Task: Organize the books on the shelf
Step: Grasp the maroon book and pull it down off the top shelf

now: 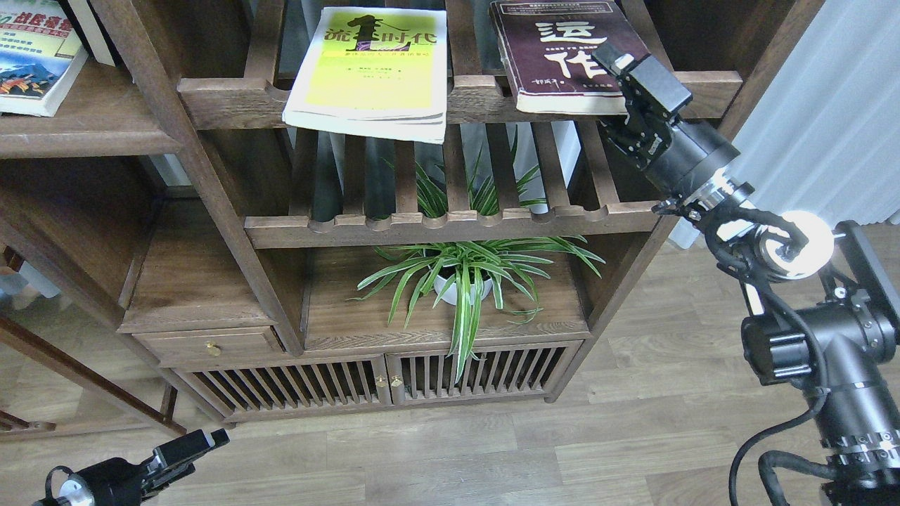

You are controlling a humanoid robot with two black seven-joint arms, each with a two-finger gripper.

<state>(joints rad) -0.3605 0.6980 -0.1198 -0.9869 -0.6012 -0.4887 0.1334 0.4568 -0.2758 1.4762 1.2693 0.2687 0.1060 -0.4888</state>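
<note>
- The right hand (619, 63) is raised to the upper slatted rack (464, 95), at the right edge of the maroon book (555, 56). One finger lies over the book's cover near that edge; I cannot tell how far the fingers stand apart or whether they have hold of the book.
- The maroon book, with white characters, lies flat on the right part of that rack, its lower edge hanging over the front rail.
- The yellow-green book (373, 67), with black characters, lies flat on the left part of the same rack, well apart from the maroon one; its lower end overhangs the front rail.
- The white-green book (31, 56), with a blue photo, lies on the plain dark-brown shelf (84, 130) at the far left, partly cut off by the view's edge.
- The left hand (200, 446) hangs low over the wooden floor (492, 450) at the bottom left, with nothing in it; seen small and dark, so I cannot tell its opening.
- A lower slatted rack (450, 225) stands bare, and beneath it a green spider plant (464, 270) in a white pot sits on a solid board.
</note>
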